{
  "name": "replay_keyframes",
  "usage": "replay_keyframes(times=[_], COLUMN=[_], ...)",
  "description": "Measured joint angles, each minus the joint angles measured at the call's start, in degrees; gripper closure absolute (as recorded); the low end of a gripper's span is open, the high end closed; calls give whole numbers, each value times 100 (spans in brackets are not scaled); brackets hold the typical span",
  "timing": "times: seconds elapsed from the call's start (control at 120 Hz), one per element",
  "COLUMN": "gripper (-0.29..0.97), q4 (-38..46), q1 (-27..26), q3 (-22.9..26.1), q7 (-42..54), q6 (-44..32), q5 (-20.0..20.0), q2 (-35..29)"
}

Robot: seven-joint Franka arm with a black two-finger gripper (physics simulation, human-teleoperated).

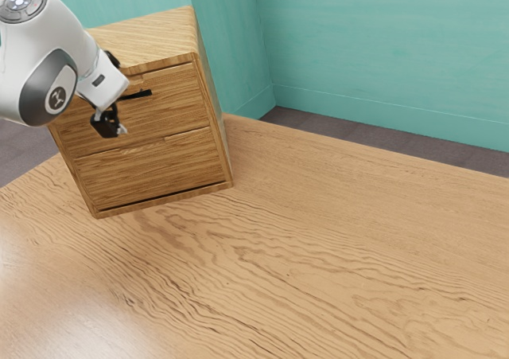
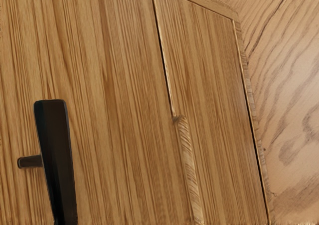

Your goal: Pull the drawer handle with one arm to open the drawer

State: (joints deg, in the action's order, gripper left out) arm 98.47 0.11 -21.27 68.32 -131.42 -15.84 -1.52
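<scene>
Firstly, gripper, exterior view: the black gripper (image 1: pixel 107 123) hangs from the white arm (image 1: pixel 48 64) close in front of the cabinet (image 1: pixel 151 33). Whether it is open or closed I cannot tell.
Handle, exterior view: the black handle (image 1: pixel 137 95) lies just above the gripper, a little toward the exterior view's right. I judge the gripper is placed here because the handle is the pull for the upper drawer.
Upper drawer, exterior view: the upper drawer (image 1: pixel 171 108) is right behind the gripper. Its front seems flush with the cabinet, so it looks not yet opened.
Lower drawer, exterior view: the lower drawer (image 1: pixel 151 168) is below the gripper, with a thin wooden strip (image 1: pixel 184 134) as its grip.
Table, exterior view: the table (image 1: pixel 318 255) is flat and wide, of pale wood with wavy grain.
Handle, wrist view: the handle (image 2: pixel 55 155) is a flat, matt black bar with straight edges, very near the hand. It stands off the wood on a short post (image 2: pixel 29 161), and I judge this gap lets a grasp go around the bar.
Drawer fronts, wrist view: both have fine straight grain in a warm oak colour. A narrow seam (image 2: pixel 164 60) divides them.
Wooden strip, wrist view: it is narrow, recessed and cut from the same wood.
</scene>
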Motion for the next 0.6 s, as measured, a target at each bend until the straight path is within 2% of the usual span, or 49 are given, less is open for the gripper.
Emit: replay_keyframes(times=[0.392, 0.6], gripper=[0, 0], q4=[8, 5], q1=[349, 368], q3=[-61, -26], q7=[86, 108], q6=[-20, -23], q5=[119, 131], q2=[50, 51])
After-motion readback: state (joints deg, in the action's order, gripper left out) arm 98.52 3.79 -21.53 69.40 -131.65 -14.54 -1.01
